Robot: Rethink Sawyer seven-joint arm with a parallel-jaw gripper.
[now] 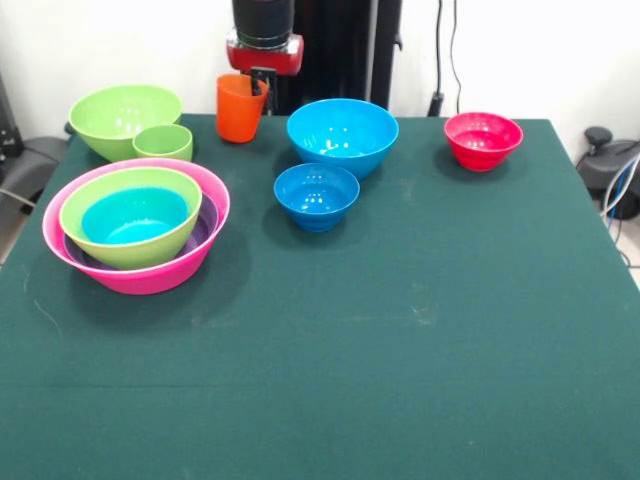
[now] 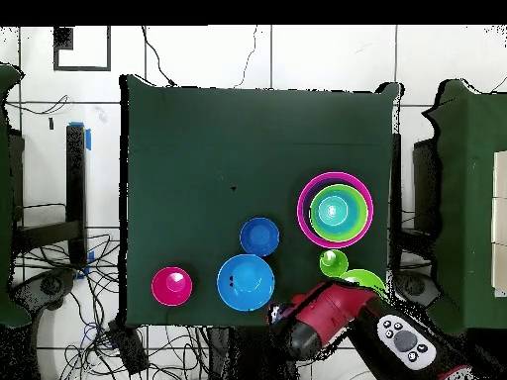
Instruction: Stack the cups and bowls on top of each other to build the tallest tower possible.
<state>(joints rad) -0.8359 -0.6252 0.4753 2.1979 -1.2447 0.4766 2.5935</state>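
My green-clothed table (image 1: 400, 330), the pink bowl (image 1: 190, 268) near left holding nested bowls, lime bowl (image 1: 120, 118) and light green cup (image 1: 163, 142) far left, orange cup (image 1: 238, 112), two blue bowls (image 1: 343, 135) mid-far, red bowl (image 1: 483, 140) far right.

A dark green cloth-covered counter (image 1: 400, 340) fills most of the front view. Behind it stands a plain white wall (image 1: 520, 50) with black cables (image 1: 440, 60) hanging down, and more tangled black cables (image 2: 59, 287) lie on the white tiled floor (image 2: 198, 54).
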